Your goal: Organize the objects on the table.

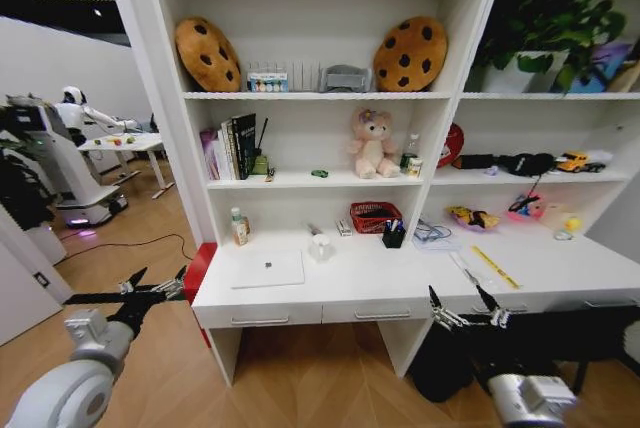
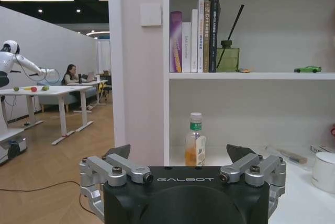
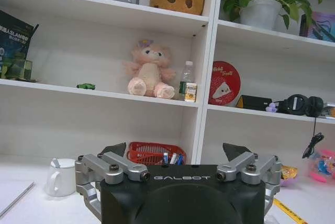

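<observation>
Both grippers hang spread open short of the desk (image 1: 400, 278); the right gripper (image 1: 468, 310) sits nearer the yellow ruler (image 1: 495, 266), which lies diagonally ahead of the right gripper; the left gripper (image 1: 160, 286) hangs off the desk's left end.

Long white desk (image 1: 400, 283) under shelving. Thin silver laptop (image 1: 268, 269) flat near left front corner. White mug (image 1: 320, 246) just behind it. Yellow ruler (image 1: 495, 266) toward right front edge. Left gripper (image 1: 158, 286) and right gripper (image 1: 466, 310) both spread wide before front edge, empty.

Head camera looks down on the table (image 1: 400, 283); both wrist cameras face its shelves (image 3: 104, 94) level, nearer.
</observation>
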Motion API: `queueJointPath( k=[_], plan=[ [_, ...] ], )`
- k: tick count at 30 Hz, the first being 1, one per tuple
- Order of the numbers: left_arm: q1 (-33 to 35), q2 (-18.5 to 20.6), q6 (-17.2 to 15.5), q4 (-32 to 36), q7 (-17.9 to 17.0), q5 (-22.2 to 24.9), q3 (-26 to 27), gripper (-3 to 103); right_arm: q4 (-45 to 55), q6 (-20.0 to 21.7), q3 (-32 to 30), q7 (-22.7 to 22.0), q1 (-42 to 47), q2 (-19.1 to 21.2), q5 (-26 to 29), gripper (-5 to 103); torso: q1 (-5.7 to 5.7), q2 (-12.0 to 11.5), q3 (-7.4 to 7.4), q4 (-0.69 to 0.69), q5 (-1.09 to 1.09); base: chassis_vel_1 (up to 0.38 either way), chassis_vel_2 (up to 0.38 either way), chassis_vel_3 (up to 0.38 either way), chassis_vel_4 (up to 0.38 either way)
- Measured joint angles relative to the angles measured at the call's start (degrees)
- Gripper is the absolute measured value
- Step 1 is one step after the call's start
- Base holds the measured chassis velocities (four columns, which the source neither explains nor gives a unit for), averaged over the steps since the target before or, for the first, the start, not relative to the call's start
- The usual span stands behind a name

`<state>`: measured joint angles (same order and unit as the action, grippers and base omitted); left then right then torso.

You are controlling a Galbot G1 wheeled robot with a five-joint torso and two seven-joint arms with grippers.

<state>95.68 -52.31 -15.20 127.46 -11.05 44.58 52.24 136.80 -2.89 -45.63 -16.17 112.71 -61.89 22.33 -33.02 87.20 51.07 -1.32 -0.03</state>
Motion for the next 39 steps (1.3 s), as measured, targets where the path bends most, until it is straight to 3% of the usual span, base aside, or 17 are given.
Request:
queueJointPath(
  k=[17, 39],
  plan=[
    [0.01, 0.00, 0.00, 0.00, -0.01, 0.00, 0.01, 100, 0.00, 0.00, 0.00, 0.00, 0.03, 0.00, 0.00, 100, 0.03, 0.03, -0.02, 0.01, 0.00, 0.230, -0.243, -0.239, 0.226],
    [-0.01, 0.00, 0.00, 0.00, 0.00, 0.00, 0.00, 100, 0.00, 0.00, 0.00, 0.00, 0.00, 0.00, 0.00, 100, -0.02, 0.00, 0.01, -0.01, 0.02, -0.006, 0.004, -0.005, 0.005]
  ],
)
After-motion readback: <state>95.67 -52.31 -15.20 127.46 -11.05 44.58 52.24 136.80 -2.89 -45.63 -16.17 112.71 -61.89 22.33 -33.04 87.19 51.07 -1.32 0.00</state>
